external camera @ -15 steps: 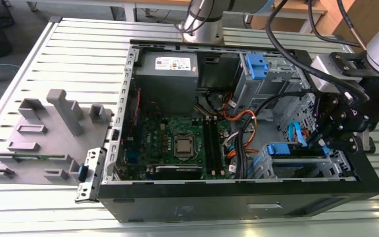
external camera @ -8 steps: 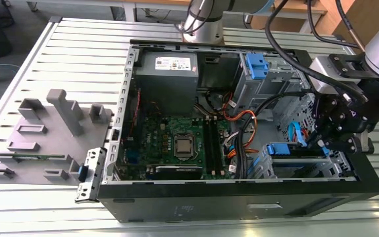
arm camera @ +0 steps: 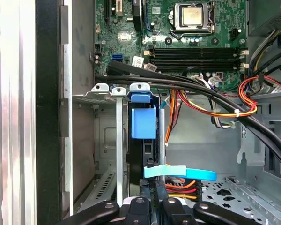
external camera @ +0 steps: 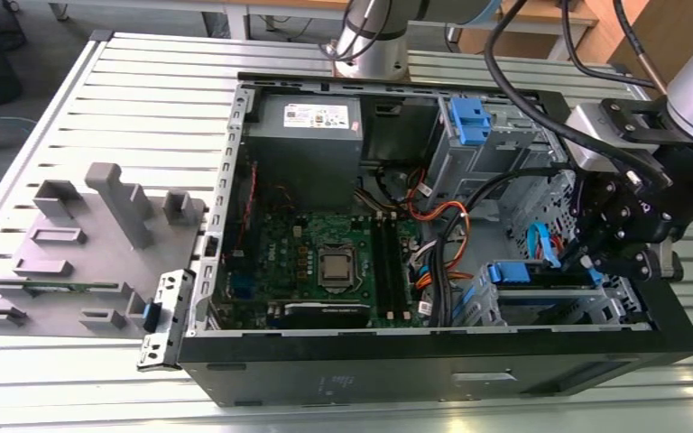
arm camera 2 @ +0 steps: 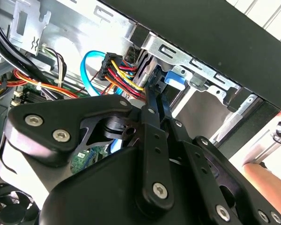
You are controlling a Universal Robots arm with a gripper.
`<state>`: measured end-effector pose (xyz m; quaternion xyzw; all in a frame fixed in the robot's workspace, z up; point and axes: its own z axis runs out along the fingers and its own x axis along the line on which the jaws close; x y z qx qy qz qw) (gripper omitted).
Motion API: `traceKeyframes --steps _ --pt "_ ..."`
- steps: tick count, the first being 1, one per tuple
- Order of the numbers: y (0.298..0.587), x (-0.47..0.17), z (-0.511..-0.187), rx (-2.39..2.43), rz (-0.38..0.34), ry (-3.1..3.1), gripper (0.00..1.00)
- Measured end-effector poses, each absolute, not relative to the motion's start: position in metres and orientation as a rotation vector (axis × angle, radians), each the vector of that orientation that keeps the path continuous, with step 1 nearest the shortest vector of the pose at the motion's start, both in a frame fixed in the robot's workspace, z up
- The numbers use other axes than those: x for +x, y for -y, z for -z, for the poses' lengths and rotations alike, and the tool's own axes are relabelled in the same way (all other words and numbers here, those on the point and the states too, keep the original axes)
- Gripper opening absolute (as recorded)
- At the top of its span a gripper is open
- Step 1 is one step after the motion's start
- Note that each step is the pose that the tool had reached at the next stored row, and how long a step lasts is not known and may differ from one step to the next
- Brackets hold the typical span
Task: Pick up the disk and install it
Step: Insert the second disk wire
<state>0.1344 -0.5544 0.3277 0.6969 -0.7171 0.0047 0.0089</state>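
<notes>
The disk (arm camera: pixel 141 152) stands edge-on in a slot of the metal drive cage (arm camera: pixel 100 96) at the case's lower corner, clipped in its blue bracket (arm camera: pixel 143 123). In the exterior view the blue bracket (external camera: pixel 525 272) shows at the cage (external camera: pixel 612 298) on the exterior view's right. My black gripper (external camera: pixel 588 262) reaches down into the case right at the disk. In both wrist views its fingers lie close together, shut, with the gripper (arm camera: pixel 151 167) at the disk's end and the gripper (arm camera 2: pixel 155 78) just short of the blue bracket (arm camera 2: pixel 176 78). Whether the tips press on the disk I cannot tell.
A light blue flat cable (arm camera: pixel 189 174) and red-yellow-black wires (arm camera: pixel 180 186) crowd the disk's end. Thick black cables (arm camera: pixel 215 101) cross above the cage. The motherboard (external camera: pixel 322 257), power supply (external camera: pixel 308 135) and an upper bay with another blue bracket (external camera: pixel 468 119) fill the case. A person's hand (arm camera 2: pixel 267 176) rests outside.
</notes>
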Motion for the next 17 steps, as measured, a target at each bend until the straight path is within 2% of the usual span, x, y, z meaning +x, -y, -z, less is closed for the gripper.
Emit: traceKeyframes --steps 3,4,10,17 --pt "0.554 0.134 -0.327 2.178 -0.013 2.241 0.17" --pt "0.554 0.134 -0.327 2.178 -0.013 2.241 0.24" --pt "0.554 0.134 -0.33 2.177 -0.015 2.24 0.24" --pt "0.554 0.134 -0.35 2.177 -0.015 2.24 0.24"
